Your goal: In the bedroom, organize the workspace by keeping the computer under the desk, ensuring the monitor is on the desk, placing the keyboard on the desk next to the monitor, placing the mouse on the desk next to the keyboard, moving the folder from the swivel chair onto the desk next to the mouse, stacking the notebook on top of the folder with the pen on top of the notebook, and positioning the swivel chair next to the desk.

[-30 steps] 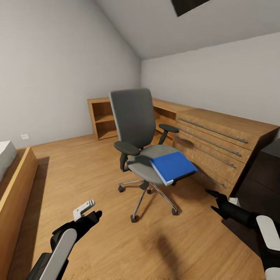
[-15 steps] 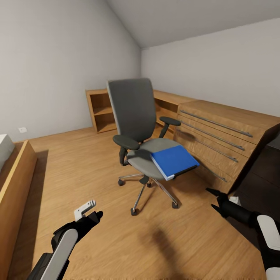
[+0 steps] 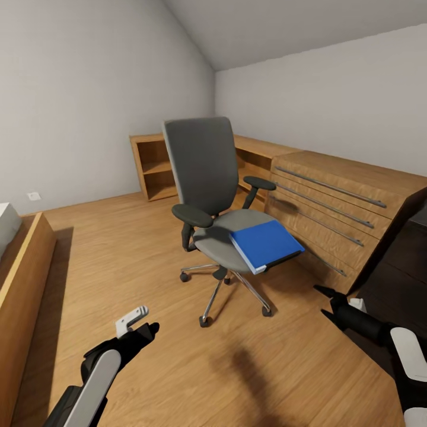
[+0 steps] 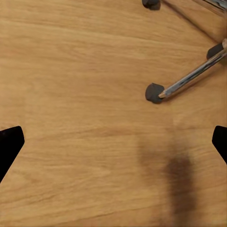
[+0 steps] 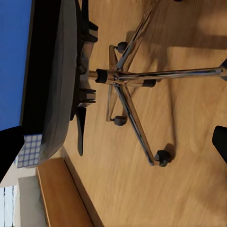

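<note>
The grey swivel chair (image 3: 204, 172) stands on the oak floor mid-room, its chrome base (image 5: 113, 75) and several castors (image 4: 153, 92) visible from the wrists. A bright blue folder (image 3: 265, 244) lies on the seat's front right, overhanging the edge; its blue cover (image 5: 14, 56) also shows in the right wrist view. My left gripper (image 3: 141, 323) hovers open over bare floor, short of the chair base. My right gripper (image 3: 322, 302) is open too, low and to the right of the chair, below the folder. The desk's dark drawer unit (image 3: 409, 261) is at the right edge.
Low oak cabinets (image 3: 332, 196) with long metal handles run along the right wall behind the chair, with open oak shelves (image 3: 157, 178) in the corner. A wooden bed frame (image 3: 24, 284) lines the left side. Open floor lies between me and the chair.
The whole view has shifted a little closer and downward, so the skylight has left the picture. The chair, the folder and both grippers keep their places relative to one another.
</note>
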